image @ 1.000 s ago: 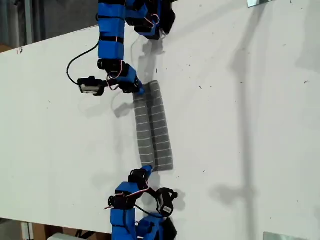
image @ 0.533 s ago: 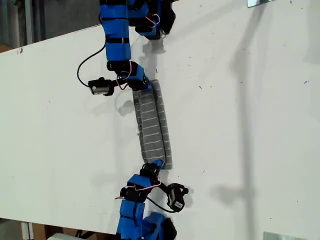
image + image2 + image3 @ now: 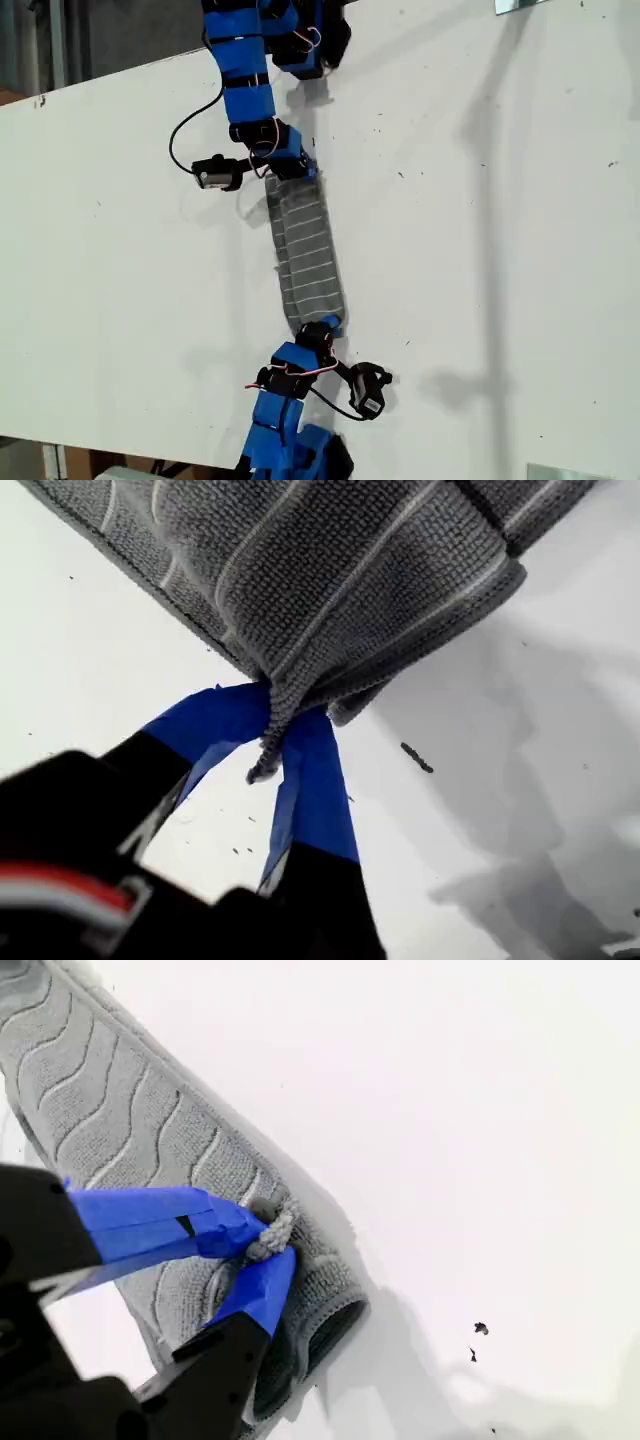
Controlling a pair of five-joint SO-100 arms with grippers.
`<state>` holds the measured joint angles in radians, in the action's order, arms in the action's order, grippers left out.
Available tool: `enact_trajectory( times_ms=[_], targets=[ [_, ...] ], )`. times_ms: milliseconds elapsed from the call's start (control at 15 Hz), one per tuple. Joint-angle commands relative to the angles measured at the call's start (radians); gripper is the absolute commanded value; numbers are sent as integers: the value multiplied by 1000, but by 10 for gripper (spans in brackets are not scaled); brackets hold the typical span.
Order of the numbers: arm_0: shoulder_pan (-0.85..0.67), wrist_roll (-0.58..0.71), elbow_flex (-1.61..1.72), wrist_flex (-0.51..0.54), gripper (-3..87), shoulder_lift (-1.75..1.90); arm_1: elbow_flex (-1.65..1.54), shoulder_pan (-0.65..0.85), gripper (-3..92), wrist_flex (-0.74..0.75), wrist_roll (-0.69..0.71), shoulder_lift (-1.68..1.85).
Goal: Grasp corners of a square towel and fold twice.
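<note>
the towel (image 3: 305, 250) is gathered into a long narrow striped band, stretched over the white desk (image 3: 480, 250) between two blue arms, and it looks at least partly lifted off the surface, since a shadow shows beside it. in the first wrist view my first gripper (image 3: 275, 745) has its jaws pressed together on a bunched corner (image 3: 262, 768) at one end of the towel, with the cloth hanging doubled beyond the jaws and clear of the desk. in the second wrist view my second gripper (image 3: 262, 1250) has its jaws pinching a twisted corner (image 3: 274, 1232) at the towel's other end, where the layers curl into a loose roll that lies on or close to the desk. in the exterior view one arm (image 3: 250, 100) meets the far end of the towel and the other arm (image 3: 290, 380) meets the near end; i cannot tell from the wrist views which of them is which. judging from this, the risks are these: each grip is on a small tuft only, so a pull along the towel could draw a corner out of the jaws; if my two ends travel unevenly the band will twist and the fold will land skewed; and the curled layers at my second gripper could stay rolled rather than settle flat. i can read no brand, label or writing on or around the towel.
</note>
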<state>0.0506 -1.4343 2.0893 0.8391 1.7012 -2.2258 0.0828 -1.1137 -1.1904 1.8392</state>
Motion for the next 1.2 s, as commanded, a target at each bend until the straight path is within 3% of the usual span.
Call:
enact_trajectory(
  times_ms=[0,67,133,267,467,667,1133],
  targets=[
    [-2,-2,-41,-8,-2,-3,-14,8,-2,15,-8,35],
    [-2,5,-44,-9,-2,-5,-25,8,2,23,-9,48],
    [-3,3,-48,-2,-1,-5,-31,5,96,23,-15,61],
    [-5,20,-49,12,127,11,-34,-6,245,21,-17,95],
    [-57,52,-44,95,228,98,-34,29,260,-26,0,172],
    [-137,100,-5,173,235,186,-51,110,275,-51,63,207],
    [-275,83,383,118,229,552,-40,235,295,49,144,-86]
  ],
)
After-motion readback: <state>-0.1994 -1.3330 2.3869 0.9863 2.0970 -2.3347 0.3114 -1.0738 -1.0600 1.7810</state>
